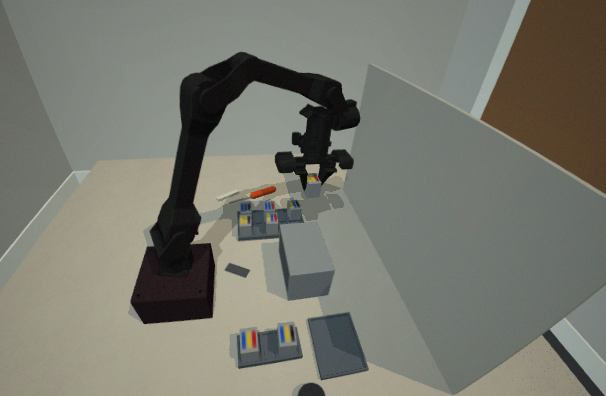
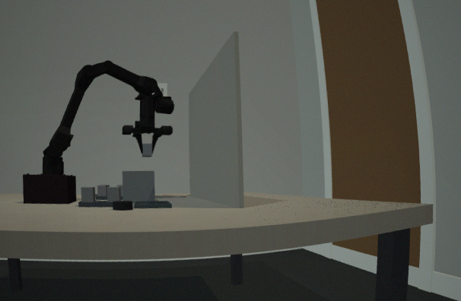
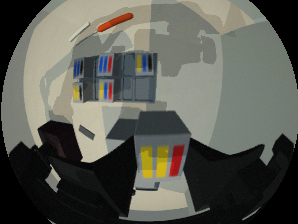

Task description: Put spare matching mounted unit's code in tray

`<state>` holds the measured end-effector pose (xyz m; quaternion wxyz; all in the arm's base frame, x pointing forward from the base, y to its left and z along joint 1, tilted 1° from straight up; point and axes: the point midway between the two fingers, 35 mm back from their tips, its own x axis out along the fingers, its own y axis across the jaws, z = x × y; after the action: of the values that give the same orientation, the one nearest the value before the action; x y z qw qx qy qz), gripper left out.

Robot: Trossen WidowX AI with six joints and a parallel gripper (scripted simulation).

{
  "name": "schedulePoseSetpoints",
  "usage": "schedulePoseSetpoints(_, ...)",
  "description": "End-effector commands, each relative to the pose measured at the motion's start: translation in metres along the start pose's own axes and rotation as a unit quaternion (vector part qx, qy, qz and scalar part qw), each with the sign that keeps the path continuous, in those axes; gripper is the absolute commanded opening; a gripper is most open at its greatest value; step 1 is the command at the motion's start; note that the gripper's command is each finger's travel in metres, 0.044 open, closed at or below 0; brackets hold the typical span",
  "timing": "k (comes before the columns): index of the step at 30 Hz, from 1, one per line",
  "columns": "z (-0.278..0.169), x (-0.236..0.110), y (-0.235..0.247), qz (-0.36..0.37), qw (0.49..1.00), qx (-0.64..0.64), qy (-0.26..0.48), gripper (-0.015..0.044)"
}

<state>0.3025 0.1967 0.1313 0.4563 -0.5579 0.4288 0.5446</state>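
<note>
My pincer (image 1: 314, 183) is clamped on a yellow-yellow-red spare (image 1: 313, 185), mid-frame, high above the counter (image 1: 87, 300).

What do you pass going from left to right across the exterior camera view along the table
Robot base → small grey spares → dark puck → big grey mounted unit, with the gripper above it shut on a spare block → upright grey panel → table's right edge.
</note>
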Motion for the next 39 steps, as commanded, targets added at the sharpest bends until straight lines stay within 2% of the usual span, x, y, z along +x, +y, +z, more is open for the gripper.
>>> schedulePoseSetpoints(1, -0.024, -0.001, -0.01, -0.003, 1.0, 0.006, 0.0, 0.0)
schedulePoseSetpoints(21, -0.133, -0.001, -0.03, -0.009, 1.0, 0.027, 0.013, 0.0)
schedulePoseSetpoints(39, -0.244, -0.003, -0.016, -0.003, 1.0, 0.011, 0.014, 0.0)
